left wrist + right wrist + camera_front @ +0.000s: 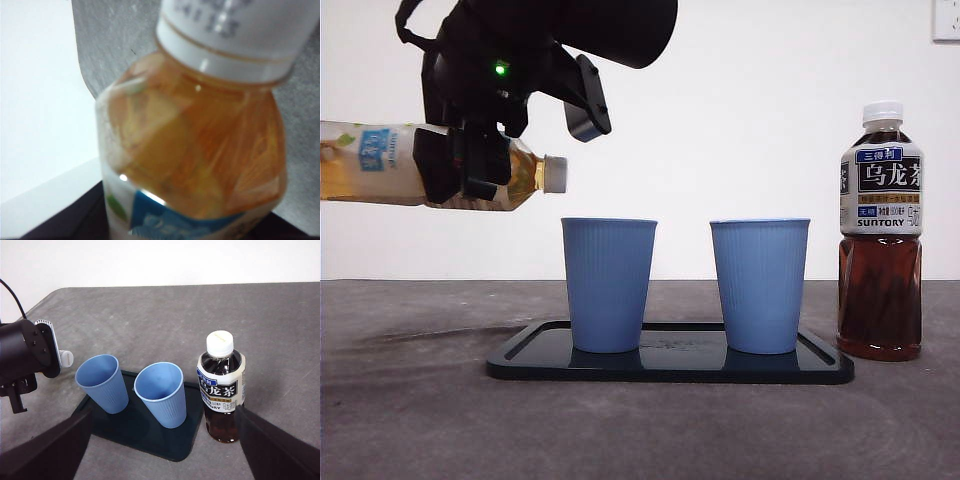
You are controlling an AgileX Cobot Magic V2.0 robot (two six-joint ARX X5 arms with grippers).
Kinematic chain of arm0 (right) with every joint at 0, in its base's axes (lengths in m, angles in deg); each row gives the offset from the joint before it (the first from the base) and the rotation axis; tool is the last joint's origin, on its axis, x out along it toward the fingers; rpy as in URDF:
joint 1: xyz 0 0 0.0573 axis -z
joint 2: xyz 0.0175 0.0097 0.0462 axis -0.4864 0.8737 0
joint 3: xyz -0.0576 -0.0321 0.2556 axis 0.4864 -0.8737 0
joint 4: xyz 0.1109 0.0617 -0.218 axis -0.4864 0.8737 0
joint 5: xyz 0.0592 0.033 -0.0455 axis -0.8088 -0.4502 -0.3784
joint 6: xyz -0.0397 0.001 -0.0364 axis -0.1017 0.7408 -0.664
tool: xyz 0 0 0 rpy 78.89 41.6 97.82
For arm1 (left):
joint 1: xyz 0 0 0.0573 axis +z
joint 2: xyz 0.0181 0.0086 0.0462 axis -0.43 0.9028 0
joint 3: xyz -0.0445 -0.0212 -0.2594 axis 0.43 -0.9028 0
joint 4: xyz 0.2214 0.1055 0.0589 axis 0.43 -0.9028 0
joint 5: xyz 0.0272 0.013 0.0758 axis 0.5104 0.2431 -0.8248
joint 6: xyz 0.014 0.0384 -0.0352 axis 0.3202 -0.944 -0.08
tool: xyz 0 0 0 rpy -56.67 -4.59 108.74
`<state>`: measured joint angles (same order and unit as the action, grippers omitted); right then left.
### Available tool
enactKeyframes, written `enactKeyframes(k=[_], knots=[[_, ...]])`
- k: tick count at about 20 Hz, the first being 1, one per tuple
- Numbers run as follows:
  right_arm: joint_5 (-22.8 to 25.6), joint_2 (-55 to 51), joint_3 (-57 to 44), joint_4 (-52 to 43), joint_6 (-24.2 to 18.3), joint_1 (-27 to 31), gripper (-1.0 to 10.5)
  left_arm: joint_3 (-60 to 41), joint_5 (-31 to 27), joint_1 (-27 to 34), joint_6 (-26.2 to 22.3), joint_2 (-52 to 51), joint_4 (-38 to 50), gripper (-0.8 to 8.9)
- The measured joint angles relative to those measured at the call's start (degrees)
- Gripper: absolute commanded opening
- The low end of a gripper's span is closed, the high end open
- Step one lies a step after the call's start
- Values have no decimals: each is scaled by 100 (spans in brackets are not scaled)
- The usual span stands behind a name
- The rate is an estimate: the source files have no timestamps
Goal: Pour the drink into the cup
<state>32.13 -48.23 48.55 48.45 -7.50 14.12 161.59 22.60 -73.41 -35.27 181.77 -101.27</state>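
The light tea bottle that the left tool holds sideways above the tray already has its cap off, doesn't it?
Not quite: the light tea bottle is held sideways by the left tool, but its white cap is on, as the front view shows. It hangs left of the nearer blue cup, not over it.

Left arm: was seen entering the front view from the top left, large and dark, with a green light lit on its wrist housing.
Left gripper (470, 165): was held level, well above the table, its black jaws clamped on the sides of a bottle (420, 165) that lay nearly horizontal, cap end turned toward the middle of the scene.
Left wrist: was turned so that the jaws pointed downward over the bottle's body.
Right arm: was kept back and raised, waiting.
Right gripper (160, 450): was held spread wide apart, with nothing between its jaws.
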Motion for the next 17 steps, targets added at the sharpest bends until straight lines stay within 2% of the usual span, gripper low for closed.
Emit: enactKeyframes(k=[17], knots=[[0, 0, 0, 24, 0, 0, 452, 2, -490, -125, -673, 7, 363, 181]])
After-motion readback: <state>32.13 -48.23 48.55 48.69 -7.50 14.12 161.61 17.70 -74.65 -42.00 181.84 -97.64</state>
